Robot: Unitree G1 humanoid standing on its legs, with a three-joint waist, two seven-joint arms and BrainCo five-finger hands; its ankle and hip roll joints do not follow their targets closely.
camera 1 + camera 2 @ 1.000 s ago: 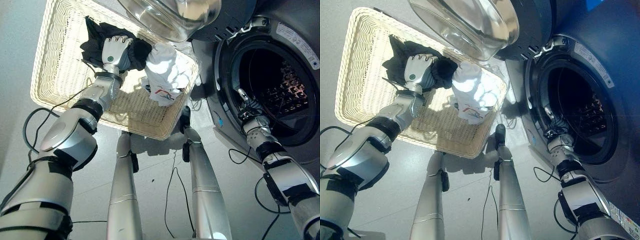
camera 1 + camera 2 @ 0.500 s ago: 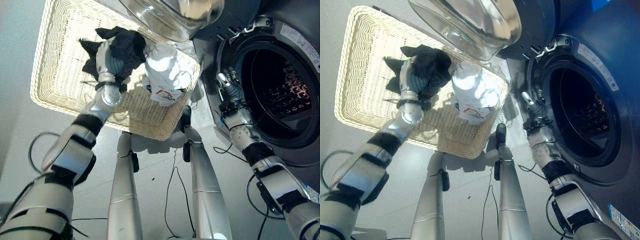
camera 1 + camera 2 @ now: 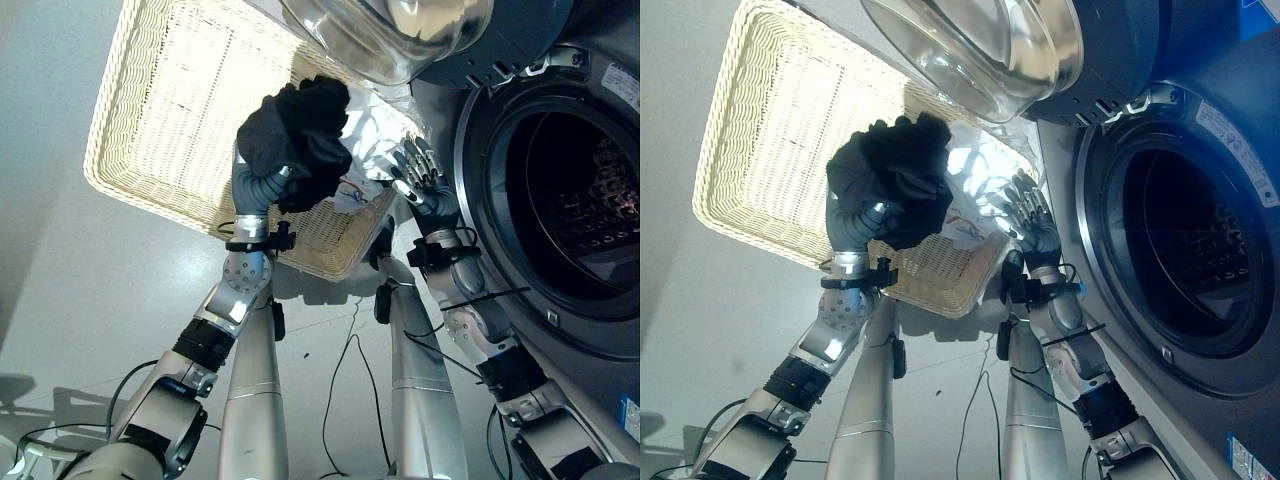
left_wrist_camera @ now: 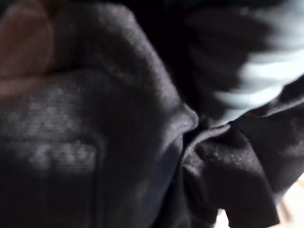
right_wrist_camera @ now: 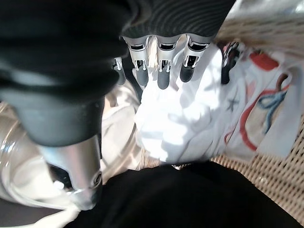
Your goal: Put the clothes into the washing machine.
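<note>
Grey floor [image 3: 80, 330] lies under a pale wicker basket [image 3: 170, 110], with the washing machine [image 3: 560, 190] at 3 o'clock, its round opening dark and its glass door [image 3: 390, 35] swung out above the basket's far corner. Fingers of the left hand [image 3: 262, 180] are curled into a black garment [image 3: 300, 135], gripping it in a bunched, crumpled wad raised above the basket's near edge; the cloth covers most of the hand, and in the left wrist view dark folds block everything else. Fingers of the right hand [image 3: 425, 180] are spread straight, holding nothing, reaching at 9 o'clock from the machine toward a white garment [image 5: 190, 118] with red and blue print, which lies in the basket's corner, partly hidden behind the black wad.
</note>
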